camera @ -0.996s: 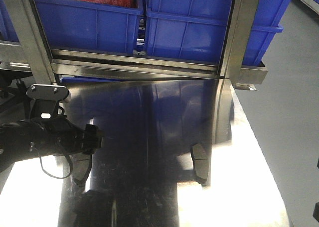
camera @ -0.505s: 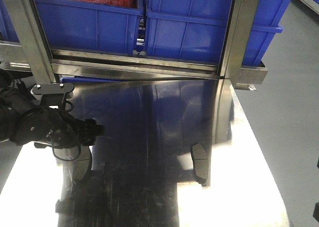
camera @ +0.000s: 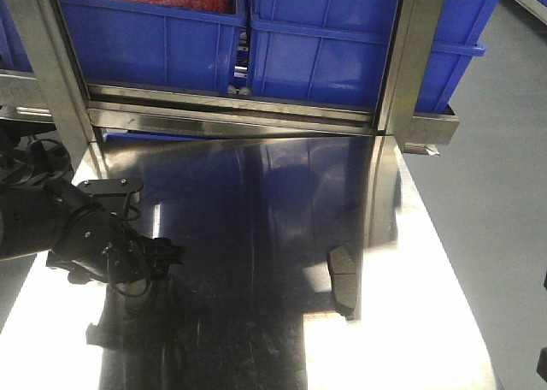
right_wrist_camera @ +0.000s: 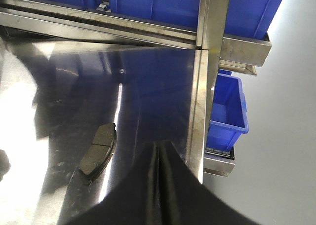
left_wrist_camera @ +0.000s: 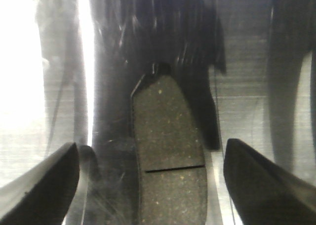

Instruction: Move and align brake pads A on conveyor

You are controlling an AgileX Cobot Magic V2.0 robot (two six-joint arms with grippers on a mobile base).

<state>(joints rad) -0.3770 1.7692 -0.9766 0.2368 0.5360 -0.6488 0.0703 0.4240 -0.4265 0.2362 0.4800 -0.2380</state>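
Left wrist view gives me one brake pad [left_wrist_camera: 165,131] flat on the steel table [left_wrist_camera: 256,87], long axis running straight away between my left gripper's [left_wrist_camera: 151,151] spread fingers, near end cut off. Front view hides it behind that gripper but shows a second brake pad [camera: 344,280] further right, also lying near-to-far. Two pads counted; right gripper [right_wrist_camera: 159,153] is pinched together.

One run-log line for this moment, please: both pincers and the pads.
left pincer: open, fingers either side of brake pad on steel table | right pincer: shut, empty | second brake pad: loose on table
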